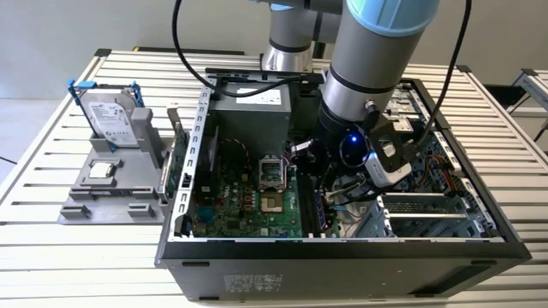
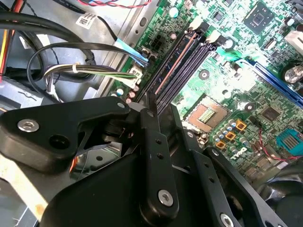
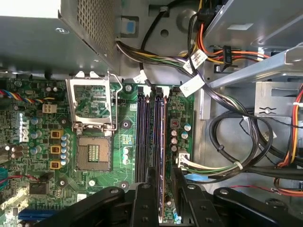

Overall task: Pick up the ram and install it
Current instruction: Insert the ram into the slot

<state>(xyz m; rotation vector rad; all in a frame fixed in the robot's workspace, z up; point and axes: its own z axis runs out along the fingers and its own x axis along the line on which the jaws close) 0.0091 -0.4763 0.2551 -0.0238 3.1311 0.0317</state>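
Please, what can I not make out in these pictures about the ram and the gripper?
- Ram, first wrist view: it is seen edge-on over the slots, so whether it is fully seated cannot be told.
- Gripper, first wrist view: its body is cut off by the picture's edge, so its hold on the ram is unclear.
- Exterior view: the arm covers the place where the gripper works.

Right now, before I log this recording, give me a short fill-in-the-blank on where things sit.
1. The tool hangs over the memory slots inside the open ____.
2. The processor socket beside those slots is ____.
3. On the grey holder, the hard drive stands ____.
Missing words: computer case; empty; upright.
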